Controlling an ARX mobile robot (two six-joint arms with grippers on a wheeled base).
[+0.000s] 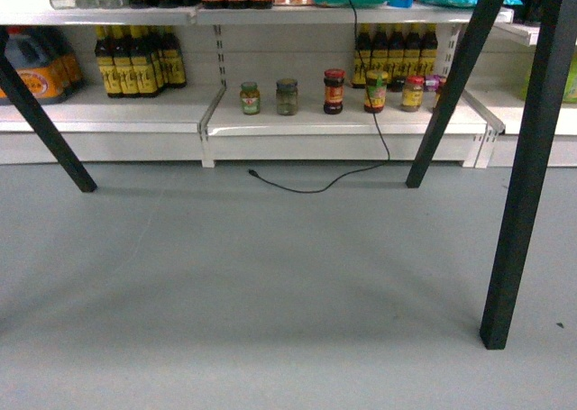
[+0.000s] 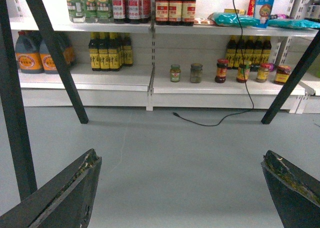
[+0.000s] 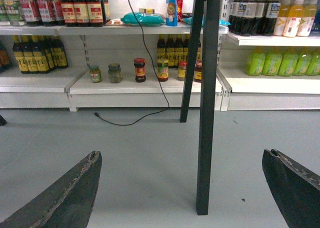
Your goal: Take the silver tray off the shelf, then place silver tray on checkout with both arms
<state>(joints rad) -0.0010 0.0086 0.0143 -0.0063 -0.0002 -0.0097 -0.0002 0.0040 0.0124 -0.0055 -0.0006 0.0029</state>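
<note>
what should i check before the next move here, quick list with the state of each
1. Silver tray in sight: not ok, no view shows it.
2. Checkout in sight: not ok, only grey floor and shelves of bottles and jars show.
3. Left gripper open and empty: ok, fingers wide apart, nothing between.
4. Right gripper open and empty: ok, fingers wide apart, nothing between.
5. Path ahead free: not ok, black slanted legs stand on both sides and a black cable lies on the floor.
6. Arms seen from the head view: cannot tell, neither shows there.
</note>
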